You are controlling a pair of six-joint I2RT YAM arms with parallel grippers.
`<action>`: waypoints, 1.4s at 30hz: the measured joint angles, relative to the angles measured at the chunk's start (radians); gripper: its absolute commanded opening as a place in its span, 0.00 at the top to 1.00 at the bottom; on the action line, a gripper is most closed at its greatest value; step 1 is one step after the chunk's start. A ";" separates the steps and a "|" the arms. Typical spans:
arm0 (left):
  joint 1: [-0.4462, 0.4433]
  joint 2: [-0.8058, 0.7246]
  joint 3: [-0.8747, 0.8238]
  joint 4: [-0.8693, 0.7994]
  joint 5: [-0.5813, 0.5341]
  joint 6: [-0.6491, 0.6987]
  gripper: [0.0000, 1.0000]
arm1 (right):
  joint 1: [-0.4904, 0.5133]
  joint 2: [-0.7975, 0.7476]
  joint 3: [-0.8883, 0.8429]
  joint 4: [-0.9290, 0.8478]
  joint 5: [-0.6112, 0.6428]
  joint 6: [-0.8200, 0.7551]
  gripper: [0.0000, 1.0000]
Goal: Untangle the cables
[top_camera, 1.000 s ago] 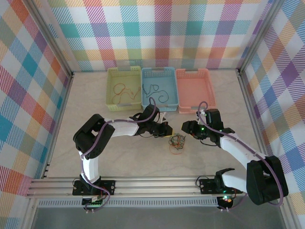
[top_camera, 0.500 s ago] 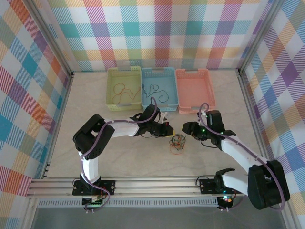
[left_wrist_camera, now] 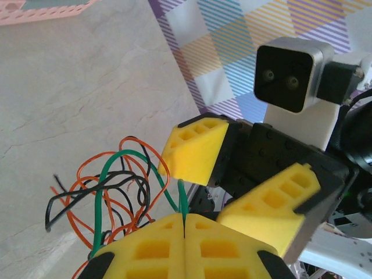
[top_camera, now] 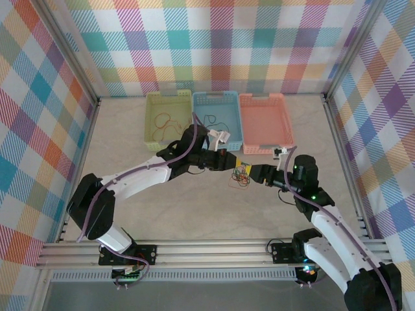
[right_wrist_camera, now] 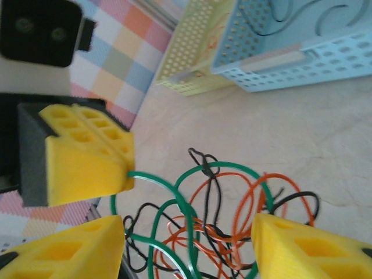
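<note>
Your left gripper (left_wrist_camera: pixel 183 229) is clenched on a green wire (left_wrist_camera: pixel 182 203) that leads out of the cables (top_camera: pixel 241 175). They are a small clump of orange, black and green strands between your two grippers, over the table (top_camera: pixel 194 207) just in front of the blue basket (top_camera: pixel 216 95) and the pink basket (top_camera: pixel 262 123). Your right gripper (right_wrist_camera: pixel 189 224) faces the left with its fingers spread wide either side of the clump, gripping nothing; whether the clump rests on the table or hangs, you cannot tell.
</note>
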 measured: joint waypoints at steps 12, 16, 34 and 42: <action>0.000 -0.037 0.006 -0.051 0.001 -0.029 1.00 | 0.135 0.069 0.003 0.074 0.006 -0.076 0.34; 0.000 -0.058 0.006 -0.057 0.001 -0.039 1.00 | 0.153 0.126 0.008 0.092 0.025 -0.083 0.34; 0.000 -0.160 0.003 -0.051 0.018 -0.079 1.00 | 0.164 0.181 0.043 0.063 0.208 -0.093 0.37; 0.000 -0.241 0.001 -0.052 0.026 -0.079 1.00 | 0.164 0.221 0.068 -0.010 0.314 -0.080 0.36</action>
